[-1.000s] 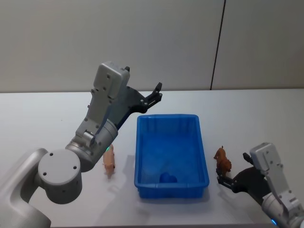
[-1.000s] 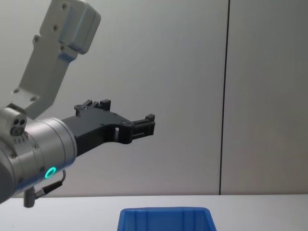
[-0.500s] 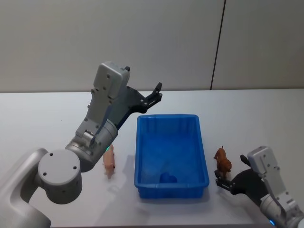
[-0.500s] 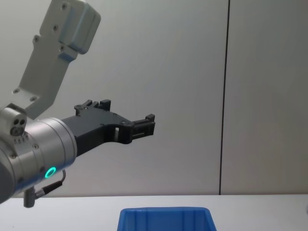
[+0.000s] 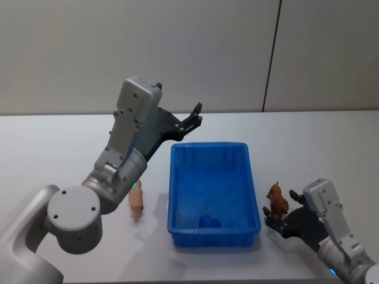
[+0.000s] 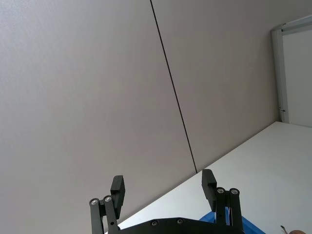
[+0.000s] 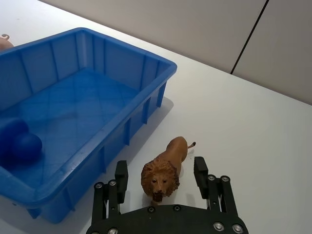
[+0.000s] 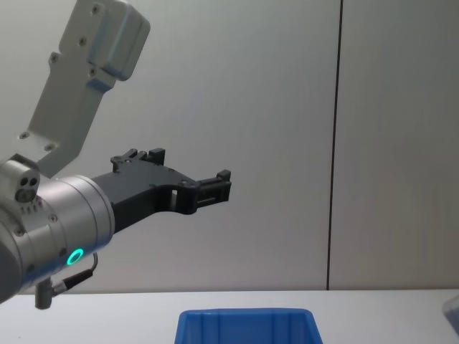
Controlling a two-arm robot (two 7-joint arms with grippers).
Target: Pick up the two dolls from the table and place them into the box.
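**On the table right of the box, your right gripper straddled the lion**

Low over the table (image 5: 59, 148), your right gripper (image 7: 161, 166) had its fingers (image 7: 121, 171) spread wide, one on each side of the lion doll (image 7: 165, 168). From the right wrist view, a gap showed between each finger and the doll's mane, so nothing was gripped. The fingers sat level with the lion's head and shoulders, and its hindquarters and tail reached beyond the tips. You had that arm coming in low from the near right corner, wrist toward the robot, gripper pointing forward and slightly toward the box (image 5: 210, 144).

Your left gripper (image 5: 195, 115) was also wide open and held nothing. That arm was raised well above the table, forearm angled up and forward, with the gripper in the air near the box's far left corner, pointing at the wall (image 5: 195, 47).

The lion doll was tan with a darker mane. It stood upright on the table just right of the box's near end, facing the robot. The pig doll (image 5: 136, 202) was pale pink and lay on the table just left of the box, partly hidden behind your left arm. The box was bright blue and open-topped, and a dark blue rounded object (image 5: 208, 222) sat at its near end.
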